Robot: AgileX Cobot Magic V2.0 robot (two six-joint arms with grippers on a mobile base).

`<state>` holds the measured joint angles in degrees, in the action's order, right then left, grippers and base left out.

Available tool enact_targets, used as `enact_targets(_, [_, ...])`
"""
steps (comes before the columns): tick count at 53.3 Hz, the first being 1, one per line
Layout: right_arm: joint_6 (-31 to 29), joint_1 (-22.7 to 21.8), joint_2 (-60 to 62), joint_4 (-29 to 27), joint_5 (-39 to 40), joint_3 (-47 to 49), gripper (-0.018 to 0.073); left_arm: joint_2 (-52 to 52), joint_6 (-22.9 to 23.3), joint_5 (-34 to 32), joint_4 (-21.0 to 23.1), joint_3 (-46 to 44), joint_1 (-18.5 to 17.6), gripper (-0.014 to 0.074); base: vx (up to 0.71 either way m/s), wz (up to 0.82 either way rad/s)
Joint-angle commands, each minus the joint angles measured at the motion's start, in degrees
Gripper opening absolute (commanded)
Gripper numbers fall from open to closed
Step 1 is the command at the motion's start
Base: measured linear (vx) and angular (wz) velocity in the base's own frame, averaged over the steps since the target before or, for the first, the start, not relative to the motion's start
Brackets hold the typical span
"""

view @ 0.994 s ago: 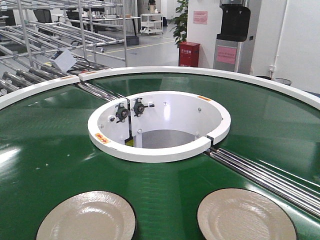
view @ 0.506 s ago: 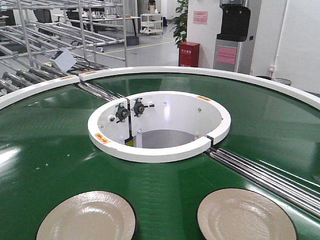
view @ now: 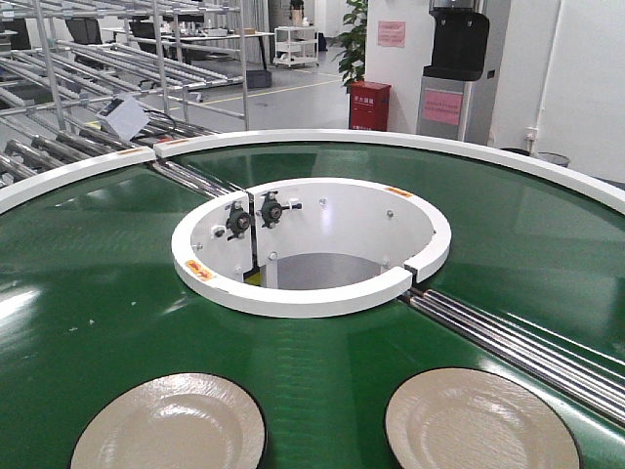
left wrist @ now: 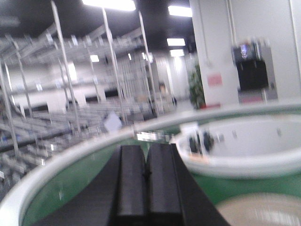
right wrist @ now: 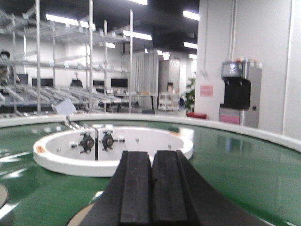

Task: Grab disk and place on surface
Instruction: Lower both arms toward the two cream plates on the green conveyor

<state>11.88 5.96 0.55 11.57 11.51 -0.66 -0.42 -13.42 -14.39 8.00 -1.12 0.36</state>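
Observation:
Two beige disks with black rims lie on the green conveyor belt (view: 88,293) near the front edge of the front view: a left disk (view: 166,425) and a right disk (view: 479,420). Neither gripper shows in the front view. In the blurred left wrist view my left gripper (left wrist: 146,150) is shut and empty above the belt, a disk (left wrist: 263,209) low to its right. My right gripper (right wrist: 151,155) is shut and empty too, with a disk (right wrist: 84,215) partly hidden under its left side. The surface is in view.
A white inner ring (view: 311,293) walls the belt's central hole, and a white outer rim (view: 391,139) bounds the belt. Metal rollers (view: 518,342) cross the belt at right. Beyond stand metal racks (view: 117,59), a red box (view: 369,106) and a water dispenser (view: 457,68).

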Motion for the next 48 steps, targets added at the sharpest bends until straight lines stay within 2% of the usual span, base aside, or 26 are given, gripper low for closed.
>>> enact_targets(1, [-1.7, 0.0, 0.2, -0.2, 2.1, 7.5, -0.0006, 0.6, 0.2, -5.3, 2.0, -8.5, -0.3, 0.0001, 0.0, 0.0])
enact_targets(8, [-5.6, 0.0, -5.7, -0.2, -2.6, 23.8, -0.0006, 6.7, 0.2, 0.8, 3.1, -22.7, -0.4, 0.0001, 0.0, 0.0])
enact_targets(14, [-5.7, 0.0, -16.0, -0.2, -5.7, 34.9, -0.0006, 17.0, 0.2, 6.5, 3.1, -35.6, -0.4, 0.0001, 0.0, 0.0])
enact_targets(21, [-4.2, 0.0, -28.6, -0.2, -8.4, 43.5, -0.0006, 29.7, 0.2, 14.4, 3.1, -45.8, -0.3, 0.0001, 0.0, 0.0])
enact_targets(26, [-4.3, 0.0, -37.5, -0.2, -6.8, 47.3, -0.0006, 37.7, 0.1, 17.0, 3.1, -48.8, -0.3, 0.0001, 0.0, 0.0])
enact_targets(34, [-4.3, 0.0, -45.7, -0.2, -5.1, 48.7, -0.0006, 46.2, 0.1, 15.7, 3.1, -49.2, -0.4, 0.0001, 0.0, 0.0])
enact_targets(48, [-4.3, 0.0, -52.6, -0.2, -5.1, 48.7, 0.0029, 49.8, 0.0, 13.9, 3.1, -49.2, -0.4, 0.0034, 0.0, 0.0])
